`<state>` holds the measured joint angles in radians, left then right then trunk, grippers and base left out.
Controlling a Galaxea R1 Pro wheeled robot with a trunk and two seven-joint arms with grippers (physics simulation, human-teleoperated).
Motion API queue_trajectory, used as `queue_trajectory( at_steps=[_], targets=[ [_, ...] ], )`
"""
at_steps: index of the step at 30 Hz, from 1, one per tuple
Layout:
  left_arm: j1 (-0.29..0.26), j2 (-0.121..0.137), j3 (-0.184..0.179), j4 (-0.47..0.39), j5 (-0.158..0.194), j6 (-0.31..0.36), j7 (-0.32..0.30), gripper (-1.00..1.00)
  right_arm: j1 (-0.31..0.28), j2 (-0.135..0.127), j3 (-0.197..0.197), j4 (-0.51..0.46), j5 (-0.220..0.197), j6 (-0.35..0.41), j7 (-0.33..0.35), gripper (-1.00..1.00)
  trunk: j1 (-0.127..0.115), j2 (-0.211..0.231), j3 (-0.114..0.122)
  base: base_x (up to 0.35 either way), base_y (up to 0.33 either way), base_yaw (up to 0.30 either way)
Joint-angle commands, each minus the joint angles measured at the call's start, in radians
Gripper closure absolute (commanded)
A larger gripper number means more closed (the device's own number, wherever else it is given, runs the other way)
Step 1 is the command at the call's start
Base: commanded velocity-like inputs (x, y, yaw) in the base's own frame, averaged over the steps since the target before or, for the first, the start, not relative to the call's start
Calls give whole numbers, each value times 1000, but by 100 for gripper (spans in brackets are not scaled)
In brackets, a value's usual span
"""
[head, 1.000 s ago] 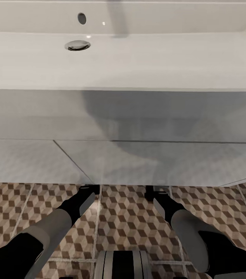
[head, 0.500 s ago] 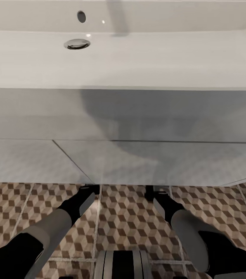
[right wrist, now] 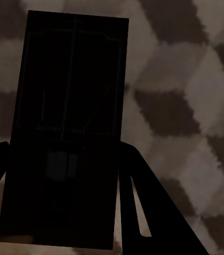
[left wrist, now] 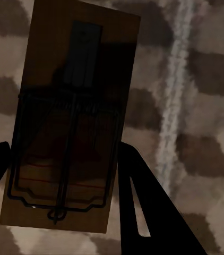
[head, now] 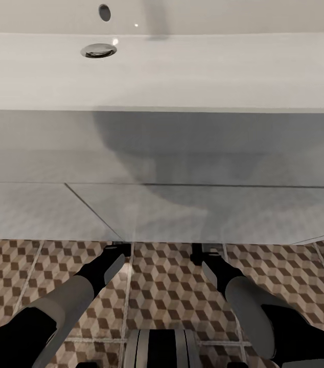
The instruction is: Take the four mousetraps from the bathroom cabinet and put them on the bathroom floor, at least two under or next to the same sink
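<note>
Brown wood of a mousetrap (left wrist: 69, 122) sits between my left gripper (left wrist: 64, 180)'s dark fingers, which close on its two long edges; its long axis runs along them, toward twelve o'clock from my wrist, wire parts facing the camera. My right gripper (right wrist: 64, 180) grips a second mousetrap (right wrist: 69, 133) the same way, this one in deep shadow and nearly black, its long axis also lying along the fingers. Beyond each trap I see the cube-patterned bathroom floor (head: 167, 286), near beneath, though I cannot tell whether either trap touches it. From my head, both forearms reach forward and down at about eleven and one o'clock, their ends passing under the lower edge of the white vanity (head: 182, 214). Farther off, at twelve o'clock, lies the sink (head: 208, 71) with its chrome drain (head: 98, 50). I judge both traps already lie below the sink's front, so the coming move is a short lowering and letting go, either arm equally near.
</note>
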<state>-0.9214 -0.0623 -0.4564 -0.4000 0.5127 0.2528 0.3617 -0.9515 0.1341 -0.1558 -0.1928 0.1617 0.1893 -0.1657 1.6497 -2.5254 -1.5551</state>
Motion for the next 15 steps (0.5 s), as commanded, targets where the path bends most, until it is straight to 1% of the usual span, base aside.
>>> queue_trajectory(
  at_steps=[1,8,15],
  targets=[
    [-1,1,-8,-2,7,4,3,100,0,1,-8,-2,7,6,0,100,0,0,-1,0,0,0],
    [-1,3,-8,-2,7,5,-44,100,0,1,-8,-2,7,6,0,100,0,0,-1,0,0,0],
    [-1,4,-8,-2,8,5,-54,100,0,1,-8,-2,7,6,0,100,0,0,-1,0,0,0]
  ],
)
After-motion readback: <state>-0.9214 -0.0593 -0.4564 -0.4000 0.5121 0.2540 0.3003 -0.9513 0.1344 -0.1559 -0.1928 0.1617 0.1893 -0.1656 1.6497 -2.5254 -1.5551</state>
